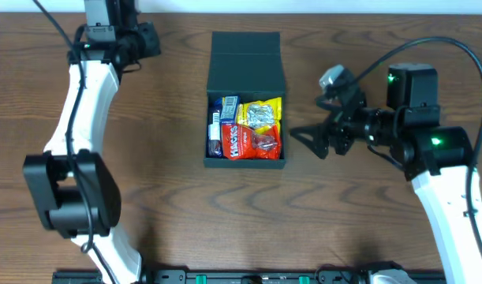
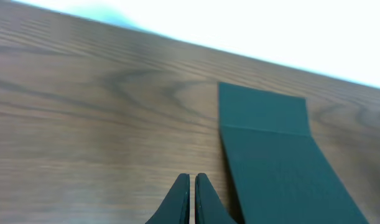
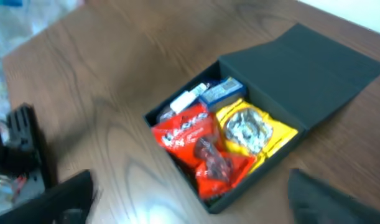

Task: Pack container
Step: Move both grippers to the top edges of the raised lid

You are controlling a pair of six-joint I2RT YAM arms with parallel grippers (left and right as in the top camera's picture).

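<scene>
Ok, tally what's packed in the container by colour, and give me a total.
red packet: 1
yellow packet: 1
blue-and-white packet: 1
dark blue item, partly hidden at the left wall: 1
Total: 4, all inside the open container.

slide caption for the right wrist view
Open right gripper facing the open green container, red packet and yellow packet inside.

Bright, even light; wrist views blurred.
Beyond the left jaws the background blows out white; glare sheens the worktop (image 3: 146, 205) between the right jaws.
</scene>
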